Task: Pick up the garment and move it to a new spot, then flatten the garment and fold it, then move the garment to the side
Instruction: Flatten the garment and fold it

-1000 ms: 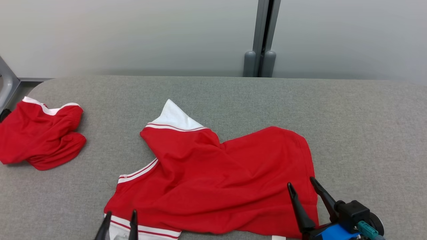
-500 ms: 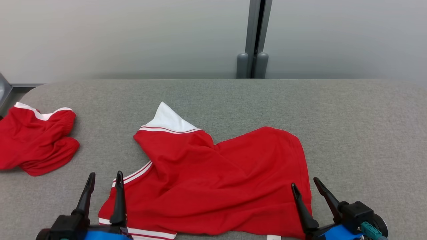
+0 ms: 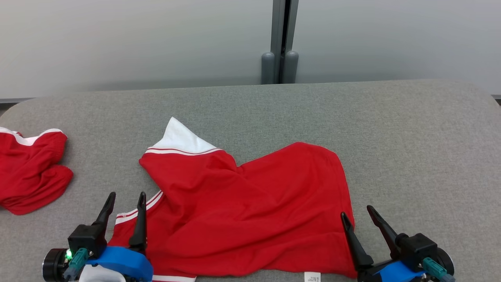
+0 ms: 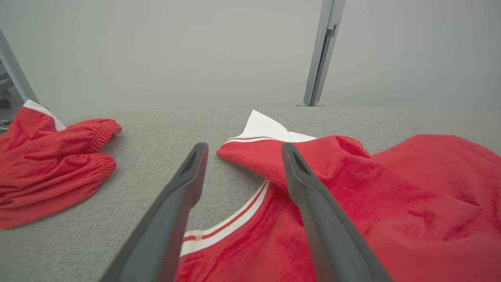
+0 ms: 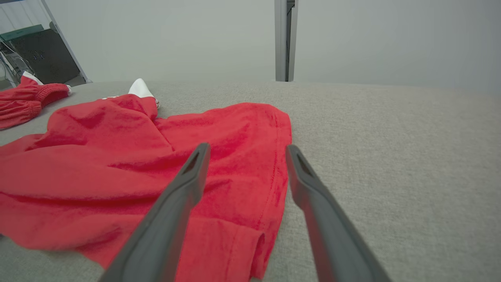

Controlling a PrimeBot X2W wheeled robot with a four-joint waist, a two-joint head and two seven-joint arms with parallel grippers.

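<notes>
Broadly, by size:

Surface (image 3: 411, 149): grey woven cloth with rounded far corners, carrying everything listed.

Garment (image 3: 254, 211): red knit top with white, red-striped trim. It lies crumpled and partly doubled over itself at the middle of the surface, toward the robot's edge. Its long axis runs left to right across the head view. The stitched hem faces the robot's right and the trimmed end faces the left. A white-tipped corner at the far left points away from the robot.

Second red piece (image 3: 27, 172): bunched, with elastic gathered edges and white trim. It lies well apart from the garment, off its left side.

Left gripper (image 3: 127, 194): at the garment's near-left corner, fingers pointing away from the robot and spread wide with nothing between them. The right finger is over the striped trim and the left finger over bare surface. Contact with the cloth cannot be told.

Right gripper (image 3: 355, 211): at the garment's near-right corner, fingers leaning slightly left and spread wide, holding nothing. The left finger is over the hem and the right finger just beyond it.

Tag (image 3: 312, 276): small and white, sticking out at the garment's near edge. The print is too small to read.
</notes>
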